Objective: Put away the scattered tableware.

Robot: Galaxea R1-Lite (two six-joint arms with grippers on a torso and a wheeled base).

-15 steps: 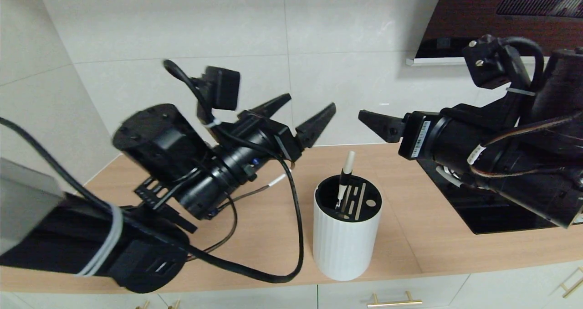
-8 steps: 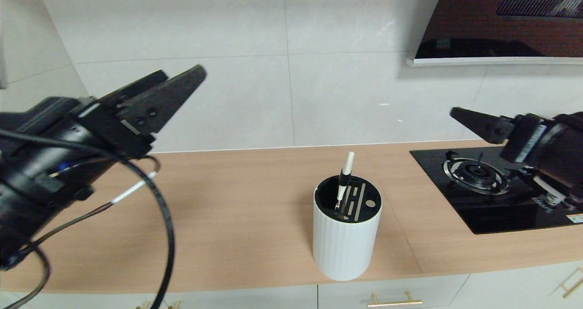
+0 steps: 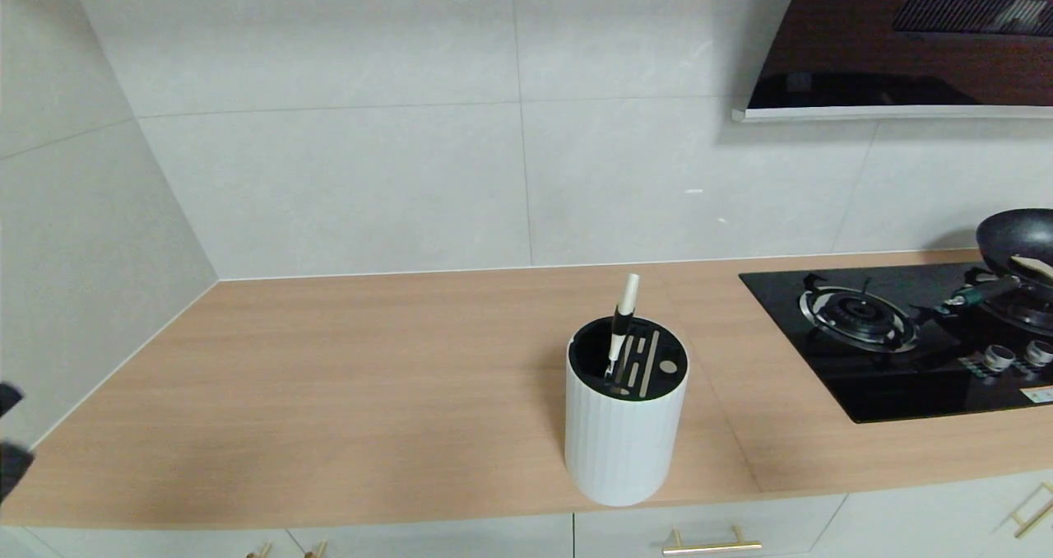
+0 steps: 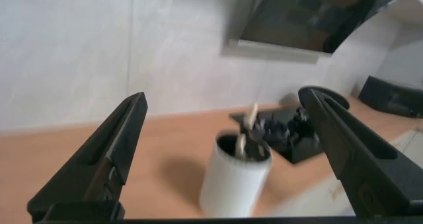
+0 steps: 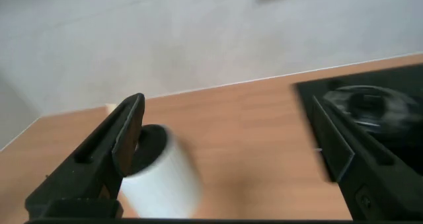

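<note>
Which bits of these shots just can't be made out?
- Head view: the utensil has its working end sunk in the white holder, so its kind stays hidden.
- Head view: the pan is cut off by the picture's edge.
- Left wrist view: blur smears the holder's contents.
- Right wrist view: a jaw covers part of the holder.

Wide countertop (image 3: 370, 377) lies open left of the holder (image 3: 623, 443); hob (image 3: 888, 360) and pan (image 3: 1016, 241) block right

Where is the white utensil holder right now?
In the head view the white utensil holder stands near the wooden counter's front edge, right of centre, a little left of the black stove.
</note>
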